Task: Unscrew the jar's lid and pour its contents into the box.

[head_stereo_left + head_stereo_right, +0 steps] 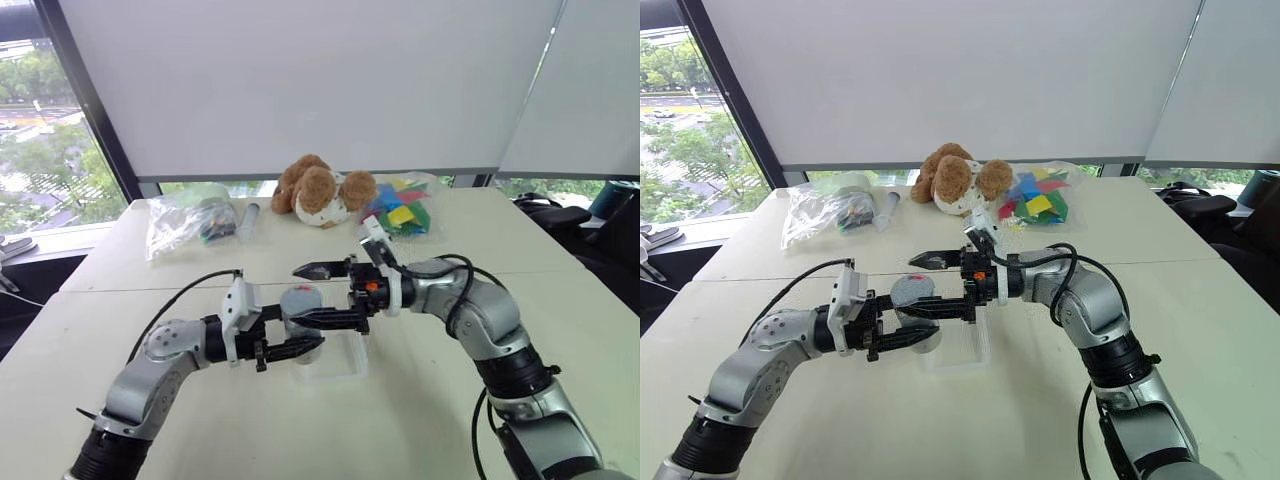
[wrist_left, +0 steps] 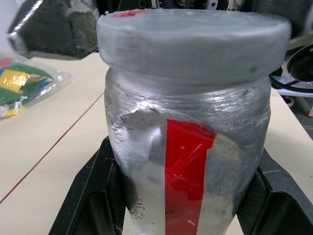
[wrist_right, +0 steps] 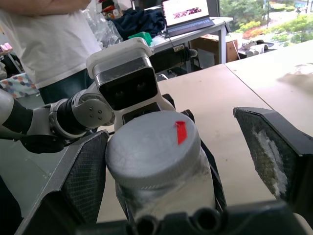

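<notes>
Jar (image 2: 188, 147) clamped left; right jaws wide.

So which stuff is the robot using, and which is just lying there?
Using: jar, lid, box, left claw, right claw.
Lying about: teddy, bag of coloured pieces, other bag.

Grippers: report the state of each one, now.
Left gripper: shut on the jar.
Right gripper: open, fingers either side of the lid.
</notes>
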`<action>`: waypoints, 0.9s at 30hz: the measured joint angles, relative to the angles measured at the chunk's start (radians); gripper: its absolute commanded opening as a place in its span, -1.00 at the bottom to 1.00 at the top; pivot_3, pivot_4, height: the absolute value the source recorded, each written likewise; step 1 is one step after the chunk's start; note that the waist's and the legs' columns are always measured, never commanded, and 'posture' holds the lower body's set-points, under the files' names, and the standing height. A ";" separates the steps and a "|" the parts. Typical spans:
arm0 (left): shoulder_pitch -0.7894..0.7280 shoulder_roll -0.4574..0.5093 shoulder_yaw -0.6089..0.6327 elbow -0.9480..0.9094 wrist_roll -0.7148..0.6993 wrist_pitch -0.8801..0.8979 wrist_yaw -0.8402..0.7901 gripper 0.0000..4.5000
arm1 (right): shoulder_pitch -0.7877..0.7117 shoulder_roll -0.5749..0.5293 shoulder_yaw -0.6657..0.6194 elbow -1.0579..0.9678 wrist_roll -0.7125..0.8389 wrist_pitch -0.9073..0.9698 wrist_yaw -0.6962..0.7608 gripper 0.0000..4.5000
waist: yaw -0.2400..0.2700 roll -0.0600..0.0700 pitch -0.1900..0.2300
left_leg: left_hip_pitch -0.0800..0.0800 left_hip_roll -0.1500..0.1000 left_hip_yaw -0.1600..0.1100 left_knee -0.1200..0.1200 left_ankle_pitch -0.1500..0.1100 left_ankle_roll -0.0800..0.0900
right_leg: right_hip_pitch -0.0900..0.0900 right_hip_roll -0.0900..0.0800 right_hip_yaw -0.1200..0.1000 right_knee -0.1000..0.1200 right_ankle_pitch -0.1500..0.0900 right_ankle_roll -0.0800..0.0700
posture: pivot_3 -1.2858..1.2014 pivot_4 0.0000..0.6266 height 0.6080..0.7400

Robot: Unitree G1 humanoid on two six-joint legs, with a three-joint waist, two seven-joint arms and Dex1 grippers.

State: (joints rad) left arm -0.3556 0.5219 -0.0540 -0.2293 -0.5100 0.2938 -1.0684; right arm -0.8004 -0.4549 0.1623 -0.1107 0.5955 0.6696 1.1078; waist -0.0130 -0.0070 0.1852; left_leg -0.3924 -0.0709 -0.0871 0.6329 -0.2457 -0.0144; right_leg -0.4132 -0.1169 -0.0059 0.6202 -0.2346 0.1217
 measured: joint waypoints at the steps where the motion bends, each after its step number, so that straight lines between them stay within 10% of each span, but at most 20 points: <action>1: 0.000 0.001 0.000 0.000 0.000 0.000 0.000 -0.05 | 0.002 -0.003 -0.005 0.000 0.001 0.000 0.005 0.98 | 0.000 0.000 0.000 | 0.000 0.000 0.000 0.000 0.000 0.000 | 0.000 0.000 0.000 0.000 0.000 0.000 | 0.03 -0.52 1.00; 27: 0.005 0.006 -0.001 0.000 0.000 -0.002 -0.001 -0.05 | 0.013 0.046 0.039 -0.043 -0.025 -0.024 -0.027 0.98 | 0.000 0.000 0.000 | 0.000 0.000 0.000 0.000 0.000 0.000 | 0.000 0.000 0.000 0.000 0.000 0.000 | 0.03 -0.52 1.00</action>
State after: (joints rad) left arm -0.3501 0.5284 -0.0545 -0.2295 -0.5097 0.2915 -1.0697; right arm -0.7871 -0.4089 0.2017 -0.1538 0.5703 0.6460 1.0811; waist -0.0132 -0.0070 0.1852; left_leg -0.3924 -0.0708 -0.0872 0.6329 -0.2457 -0.0145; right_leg -0.4133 -0.1169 -0.0059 0.6202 -0.2346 0.1217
